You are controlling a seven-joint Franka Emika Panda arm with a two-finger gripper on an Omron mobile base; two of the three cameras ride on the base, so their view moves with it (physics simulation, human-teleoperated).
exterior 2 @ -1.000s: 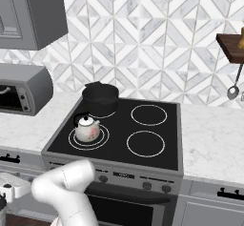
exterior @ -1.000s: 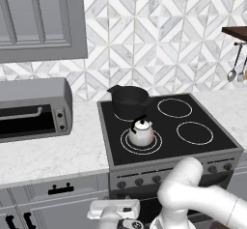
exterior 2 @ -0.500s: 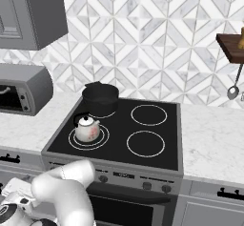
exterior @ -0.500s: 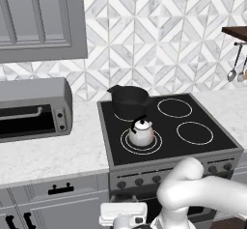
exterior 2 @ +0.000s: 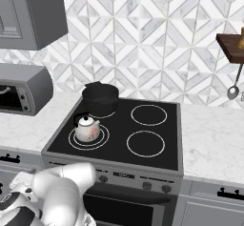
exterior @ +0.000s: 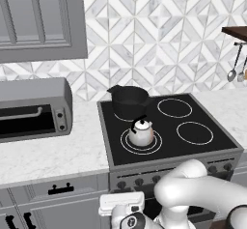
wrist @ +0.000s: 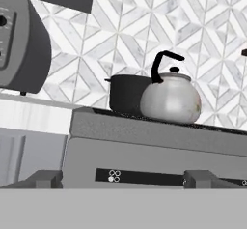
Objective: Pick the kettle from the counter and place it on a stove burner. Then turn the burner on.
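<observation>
The kettle [exterior: 141, 134] [exterior 2: 87, 128], shiny silver with a black arched handle, stands upright on the stove burner [exterior: 144, 149] [exterior 2: 88, 144], the double ring at the cooktop's front left. From below the stove's edge, the hand view looks up at the kettle [wrist: 171, 100]. My gripper [wrist: 126, 180] is open, its fingertips [wrist: 46, 178] wide apart in front of the stove's front panel. The hand [exterior: 121, 205] hangs low before the cabinet fronts, well below the kettle and apart from it. White marble counter [exterior: 58, 153] flanks the stove.
A matte black pot [exterior: 129, 100] [exterior 2: 100, 96] [wrist: 124, 95] sits on the rear left ring, just behind the kettle. A grey toaster oven [exterior: 34, 109] stands on the left counter. Stove knobs [exterior 2: 147, 186] line the front panel. Utensils [exterior: 232, 73] hang at the far right.
The hand has shifted slightly right below the counter edge, towards the stove's front. Kettle and pot have not moved.
</observation>
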